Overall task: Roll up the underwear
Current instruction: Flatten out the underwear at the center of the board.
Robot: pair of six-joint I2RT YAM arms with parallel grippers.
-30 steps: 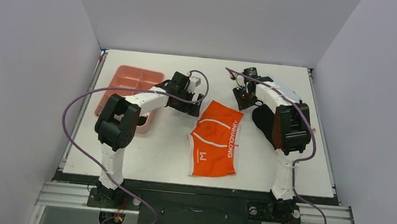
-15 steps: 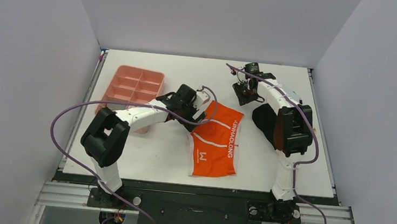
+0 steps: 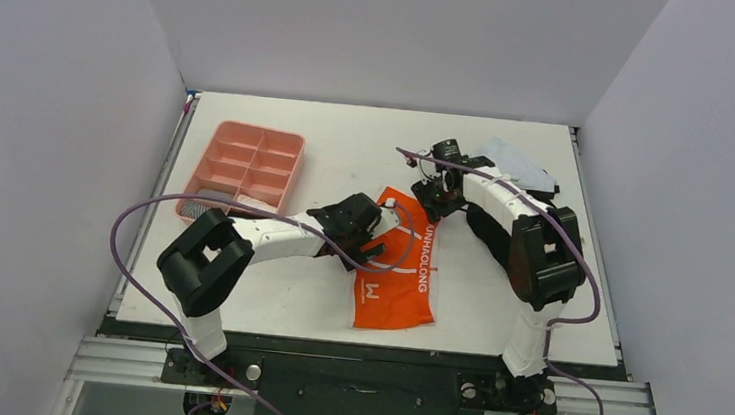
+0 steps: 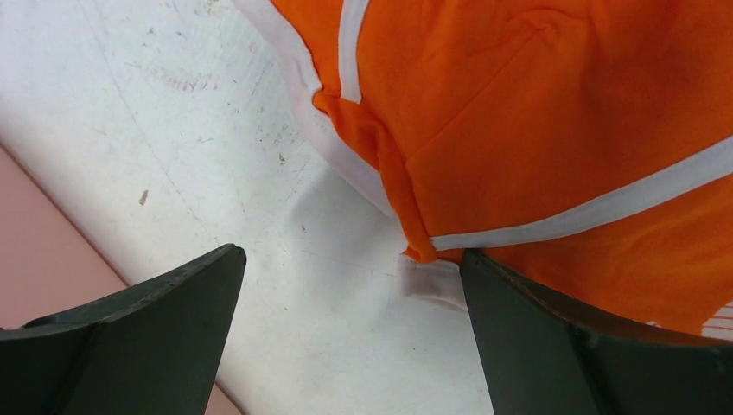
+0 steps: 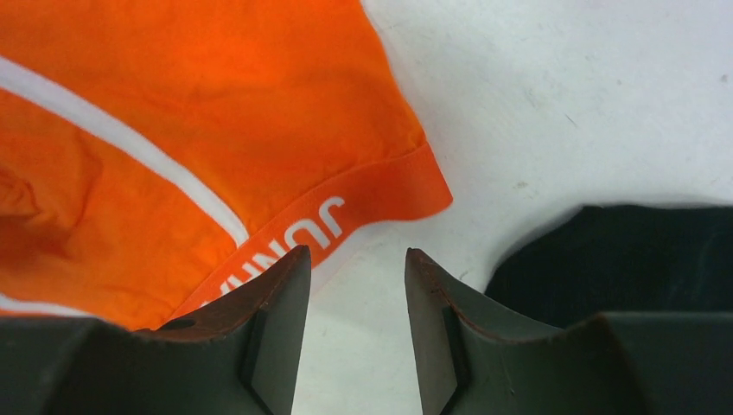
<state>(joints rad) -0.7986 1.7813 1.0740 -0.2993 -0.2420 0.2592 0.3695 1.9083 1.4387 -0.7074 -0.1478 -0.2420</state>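
**Approach from two edges**

Top view: the orange underwear (image 3: 399, 283) lies flat mid-table, just right of centre. Its long axis runs near to far, with the lettered waistband along the right edge and the leg side facing left. The left gripper (image 3: 372, 244) sits at that left edge. The right gripper (image 3: 433, 197) hovers at the far right corner, and the black underwear (image 3: 485, 230) is just right of it.

Left wrist view: the jaws are spread wide and empty, and the orange hem lies between them, reaching the right-hand one.

Right wrist view: the jaws are narrowly parted and hold nothing. The waistband corner lies just ahead and slightly to the right.

Both arms are close, but the left looks better placed to begin.
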